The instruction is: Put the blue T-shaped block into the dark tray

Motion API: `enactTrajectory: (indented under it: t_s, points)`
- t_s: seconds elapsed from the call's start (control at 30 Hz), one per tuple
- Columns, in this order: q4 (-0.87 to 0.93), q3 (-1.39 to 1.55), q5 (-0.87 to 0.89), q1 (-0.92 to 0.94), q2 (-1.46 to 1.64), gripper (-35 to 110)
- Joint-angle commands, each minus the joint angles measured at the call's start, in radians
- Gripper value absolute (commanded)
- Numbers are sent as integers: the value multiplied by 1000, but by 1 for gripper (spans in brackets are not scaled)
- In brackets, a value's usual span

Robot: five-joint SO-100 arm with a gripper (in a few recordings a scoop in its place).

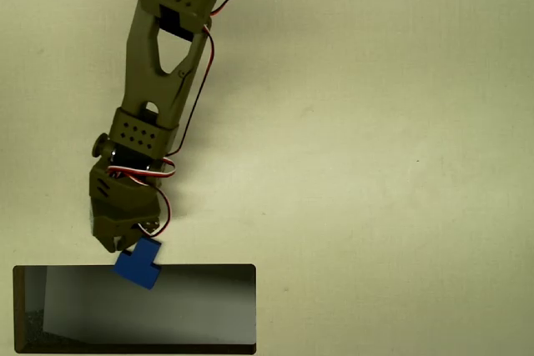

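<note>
Above dark tray (250, 310) top rim, arm stretched downward, gripper (138, 249) clamping blue T-shaped block (139, 264).

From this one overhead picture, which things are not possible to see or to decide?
- Gripper: the wrist body covers the fingertips, so open or shut on the blue T-shaped block cannot be told.
- Block height: from straight above, unclear whether it hangs over the dark tray rim or rests on it.
- Tray: bottom edge is cut off by the picture; glare hides part of its floor.
</note>
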Motion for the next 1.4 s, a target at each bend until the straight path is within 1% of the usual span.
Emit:
enactTrajectory:
  t_s: [0.0,0.17,0.3,0.37,0.47,0.53,0.63,0.77,0.9,1.0,1.23,1.37]
  points:
    - [-3,-40,21,-14,-2,0]
    - [-69,-155,115,-81,-98,0]
    - [-158,-262,261,-135,-156,0]
    - [-244,-308,356,-161,-201,0]
    - [-462,-382,457,-206,-321,0]
    - [-577,-407,469,-236,-393,0]
    - [-655,-413,476,-273,-451,0]
    - [-807,-394,506,-305,-508,0]
    - [-888,-394,528,-325,-537,0]
    - [-1023,-356,558,-345,-551,0]
    - [-1043,-426,540,-367,-606,0]
    - [-1094,-426,534,-368,-617,0]
